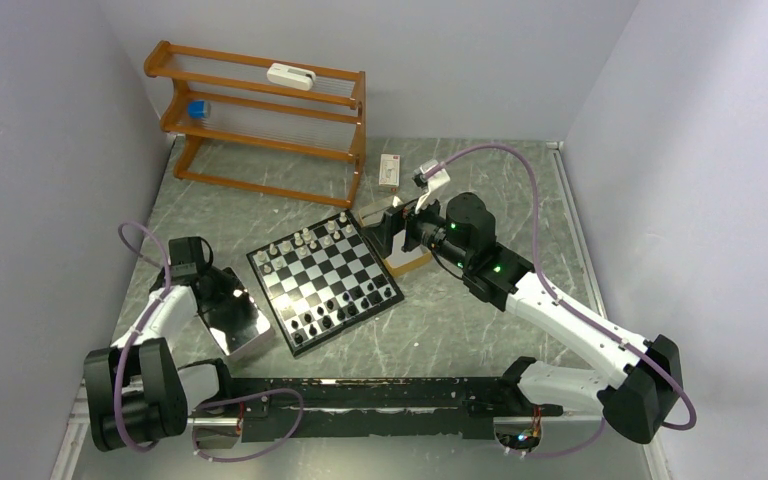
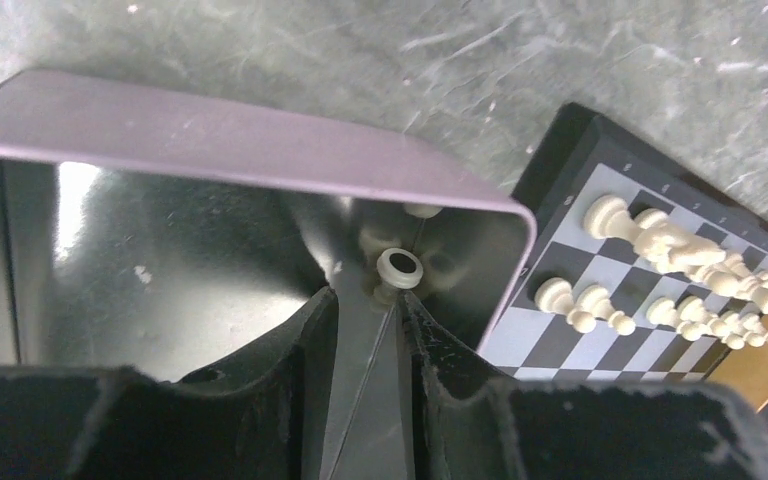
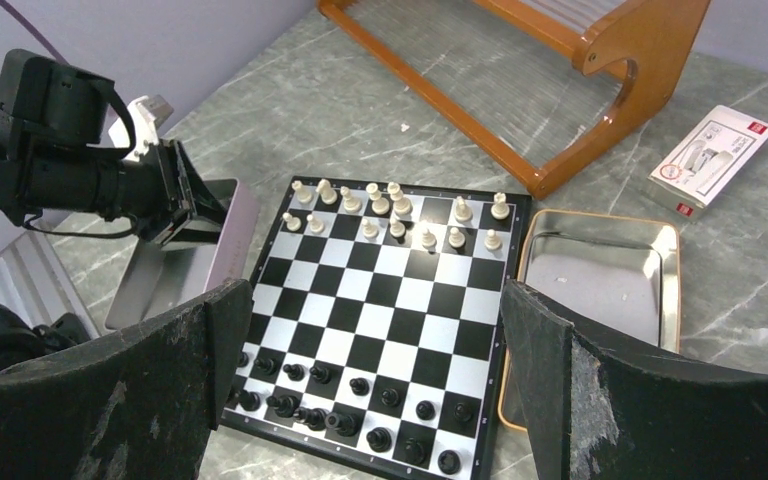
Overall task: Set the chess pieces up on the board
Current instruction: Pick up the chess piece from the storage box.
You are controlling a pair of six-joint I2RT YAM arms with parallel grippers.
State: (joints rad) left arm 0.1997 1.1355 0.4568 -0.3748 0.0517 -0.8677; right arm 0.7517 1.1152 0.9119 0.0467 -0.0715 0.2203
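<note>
Many tiny cream-white chess pieces (image 3: 390,215) stand along the far side of the black-and-silver checked chessboard (image 1: 325,283), with black chess pieces (image 3: 360,410) along its near side. Left of the chessboard, the left end effector (image 2: 368,292) reaches into a shiny rectangular metal tray (image 2: 210,140), part open near one cream-white pawn (image 2: 400,268). Right of the chessboard, the right end effector (image 3: 375,300) hangs released and empty.

**Even cool light, glare on metal**

Soft light from above fills the overhead view; shadows are faint. The shiny tray (image 1: 245,320) mirrors it as a bright patch. Close to the lens the left fingers (image 2: 290,400) blur, while the white piece (image 2: 400,268) at their tips is sharper. The right fingers (image 3: 140,400) are dark and soft; the board (image 3: 380,300) beyond is crisp.
</note>
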